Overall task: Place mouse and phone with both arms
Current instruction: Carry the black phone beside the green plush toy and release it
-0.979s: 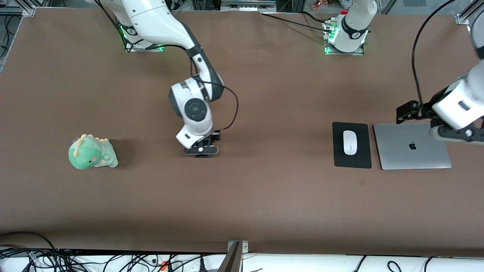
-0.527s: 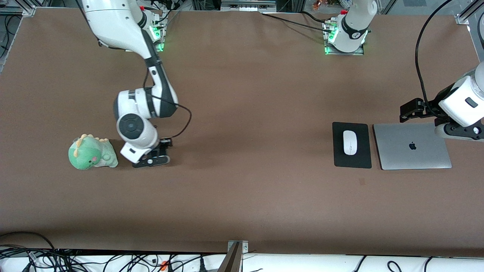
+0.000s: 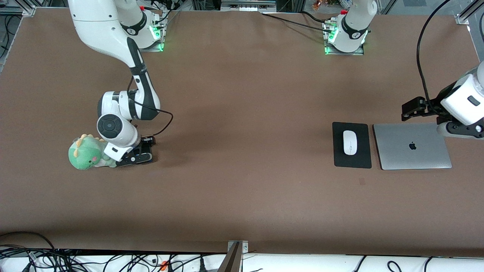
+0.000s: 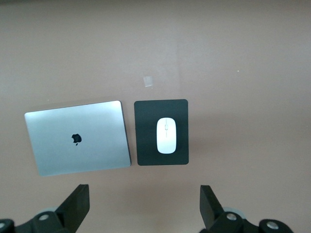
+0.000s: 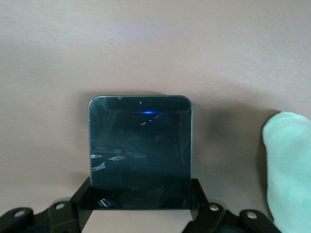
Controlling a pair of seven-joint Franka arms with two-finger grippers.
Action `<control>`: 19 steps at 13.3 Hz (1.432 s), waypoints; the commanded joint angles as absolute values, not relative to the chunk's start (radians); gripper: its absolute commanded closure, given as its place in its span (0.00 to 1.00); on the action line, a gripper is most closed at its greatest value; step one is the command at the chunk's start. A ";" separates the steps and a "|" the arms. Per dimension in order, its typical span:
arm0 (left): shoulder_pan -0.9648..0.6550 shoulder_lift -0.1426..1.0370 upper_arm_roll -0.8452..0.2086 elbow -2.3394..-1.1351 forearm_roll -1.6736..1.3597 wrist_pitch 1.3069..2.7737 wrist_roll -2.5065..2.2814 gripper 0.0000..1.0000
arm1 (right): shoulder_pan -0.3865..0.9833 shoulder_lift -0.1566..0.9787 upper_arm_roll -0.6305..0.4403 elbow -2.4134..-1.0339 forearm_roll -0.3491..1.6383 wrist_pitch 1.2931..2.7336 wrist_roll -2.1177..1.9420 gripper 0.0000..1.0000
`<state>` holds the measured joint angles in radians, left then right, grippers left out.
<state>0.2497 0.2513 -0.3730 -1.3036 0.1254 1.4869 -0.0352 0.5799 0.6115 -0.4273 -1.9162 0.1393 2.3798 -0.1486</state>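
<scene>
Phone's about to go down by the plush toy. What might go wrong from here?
1. The right gripper holds the phone right beside the green dinosaur plush; the wrist already overlaps it in the front view, so lowering may nudge the toy or set the phone's edge on it.
2. Only the phone's end sits between the fingers; it may tilt or slip on release.
3. The left gripper hangs open over the table beside the laptop; a low retreat may clip it.

Two glossy white arms [image 3: 113, 34], dark grey joints, black looping cables, green-lit bases [image 3: 342, 37].

High front camera facing both bases; left wrist looking straight down from height; right wrist close over table [image 3: 242, 113].
</scene>
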 commanded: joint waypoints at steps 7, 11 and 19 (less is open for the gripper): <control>-0.046 -0.093 0.009 -1.739 0.034 1.733 -0.011 0.00 | 0.572 0.534 -0.416 -1.947 0.248 2.392 -0.172 0.00; -0.035 -0.063 0.002 -1.704 0.038 1.687 0.008 0.00 | 0.574 0.355 -0.419 -1.934 0.247 2.234 -0.119 0.00; -0.038 -0.049 -0.005 -1.700 0.029 1.686 0.012 0.00 | 0.581 0.025 -0.407 -1.858 0.060 1.804 0.095 0.00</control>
